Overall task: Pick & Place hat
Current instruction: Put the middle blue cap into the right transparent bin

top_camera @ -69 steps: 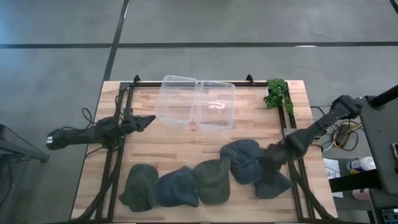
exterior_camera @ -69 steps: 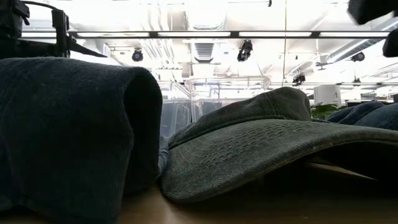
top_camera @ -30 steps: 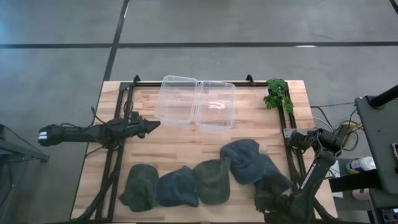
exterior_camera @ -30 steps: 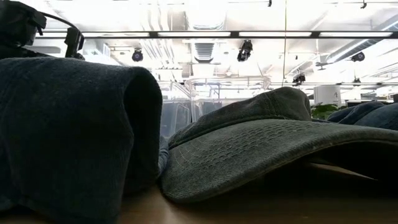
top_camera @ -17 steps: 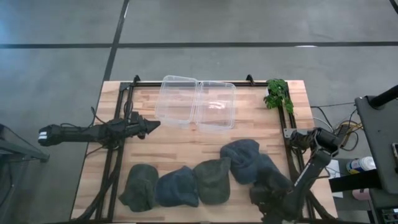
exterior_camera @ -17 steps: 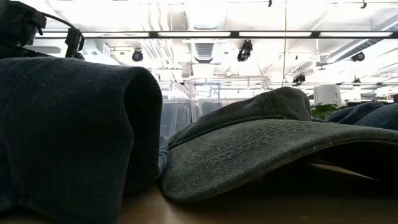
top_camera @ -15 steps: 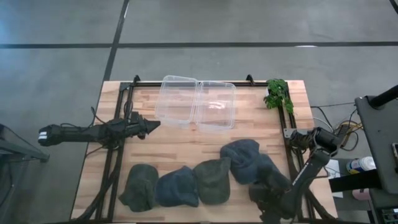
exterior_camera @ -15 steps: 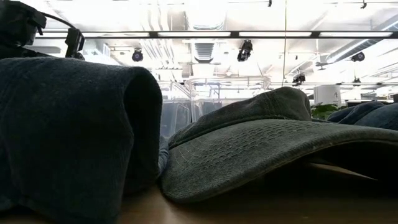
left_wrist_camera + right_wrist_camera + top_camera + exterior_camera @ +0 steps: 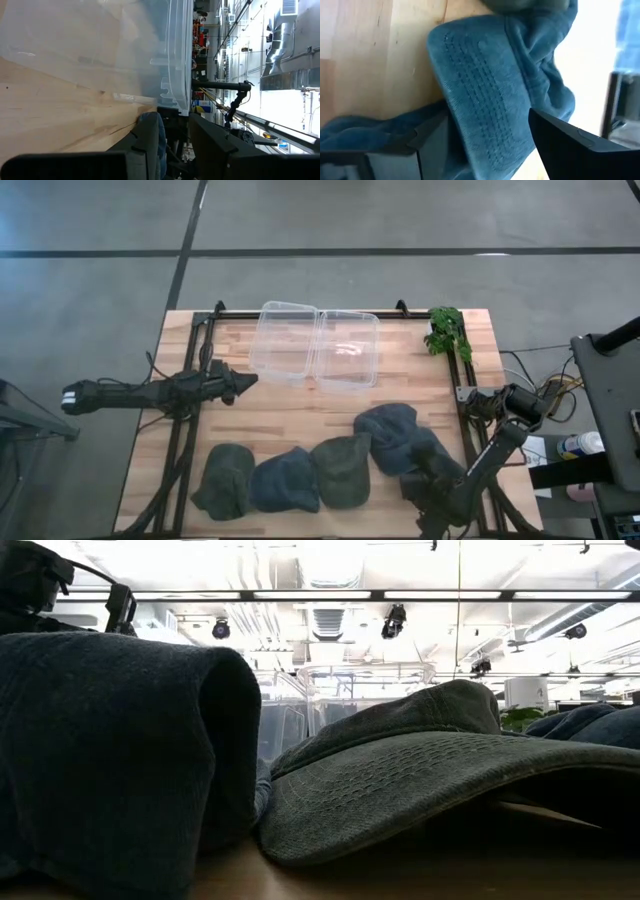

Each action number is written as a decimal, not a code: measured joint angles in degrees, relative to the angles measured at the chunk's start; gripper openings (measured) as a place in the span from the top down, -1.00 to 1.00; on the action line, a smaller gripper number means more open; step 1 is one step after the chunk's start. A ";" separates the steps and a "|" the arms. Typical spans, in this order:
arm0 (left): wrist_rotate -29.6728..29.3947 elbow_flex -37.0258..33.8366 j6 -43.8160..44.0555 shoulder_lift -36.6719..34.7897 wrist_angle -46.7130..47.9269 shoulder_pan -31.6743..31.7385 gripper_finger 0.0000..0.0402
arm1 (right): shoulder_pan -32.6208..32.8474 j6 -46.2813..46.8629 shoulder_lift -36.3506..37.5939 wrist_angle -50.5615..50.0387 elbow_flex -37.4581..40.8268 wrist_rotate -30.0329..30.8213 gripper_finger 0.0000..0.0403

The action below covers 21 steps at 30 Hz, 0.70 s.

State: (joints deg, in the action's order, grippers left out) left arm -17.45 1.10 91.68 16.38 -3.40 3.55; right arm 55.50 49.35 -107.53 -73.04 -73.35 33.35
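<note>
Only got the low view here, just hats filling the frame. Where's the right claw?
Observer: At the table's near right corner, the right claw is down at the blue hat; its fingers are open either side of the brim.
Operator: Gripped yet?
Observer: No. The right wrist view shows the fingers still open around the cloth.
Operator: Left arm?
Observer: Waiting at the left side, the left claw points at the clear container.
Operator: Anything in the container?
Observer: No hats; from above both halves look empty.
</note>
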 joint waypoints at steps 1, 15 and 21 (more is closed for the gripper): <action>0.00 0.00 0.00 0.00 0.00 0.00 0.47 | 0.00 -0.74 0.02 1.12 0.76 1.32 -0.27; 0.00 0.00 0.07 0.00 0.00 0.00 0.47 | -2.18 -9.00 0.00 5.45 7.30 8.72 -0.03; 0.00 0.00 0.09 0.00 0.01 0.00 0.47 | -3.80 -9.85 1.10 4.04 4.80 8.87 0.29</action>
State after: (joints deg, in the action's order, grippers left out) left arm -17.45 1.10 91.77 16.38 -3.39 3.55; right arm 51.70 39.50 -106.43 -69.00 -68.56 42.22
